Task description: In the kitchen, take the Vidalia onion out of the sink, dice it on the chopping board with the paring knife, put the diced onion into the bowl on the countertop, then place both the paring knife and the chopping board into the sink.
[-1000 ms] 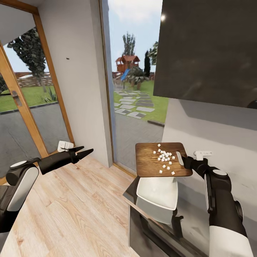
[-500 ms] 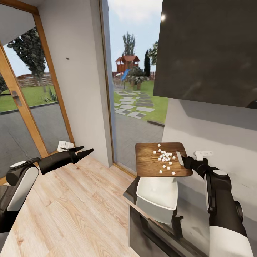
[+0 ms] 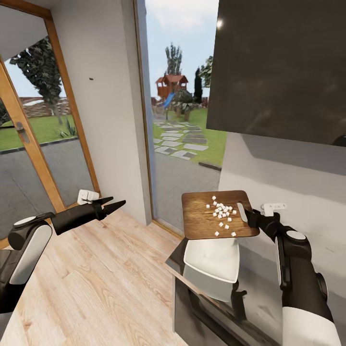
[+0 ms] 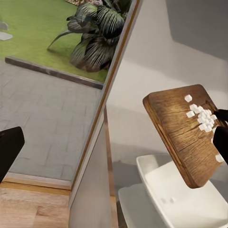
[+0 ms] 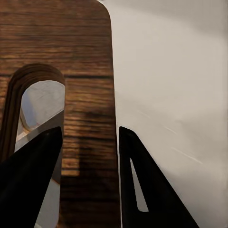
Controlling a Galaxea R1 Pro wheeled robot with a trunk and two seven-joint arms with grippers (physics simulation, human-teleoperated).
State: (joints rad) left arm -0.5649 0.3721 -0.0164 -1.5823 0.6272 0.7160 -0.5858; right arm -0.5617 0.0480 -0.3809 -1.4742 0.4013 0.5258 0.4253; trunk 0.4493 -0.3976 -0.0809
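The right gripper (image 3: 248,214) is clamped on the handle end of the chopping board (image 3: 204,216), one finger (image 5: 28,185) through the slot hole and the other along the board's edge. The right arm reaches forward from the shoulder with the forearm raised, holding the board nearly level in the air above the bowl (image 3: 212,259). The diced onion (image 3: 222,212) lies as a scatter of small white cubes on the board's upper face, toward the gripper end. The white bowl sits on the countertop (image 3: 269,298) directly beneath the board. The left gripper (image 3: 111,203) is stretched out to the left over the wooden floor (image 3: 96,283), fingers slightly parted, holding nothing.
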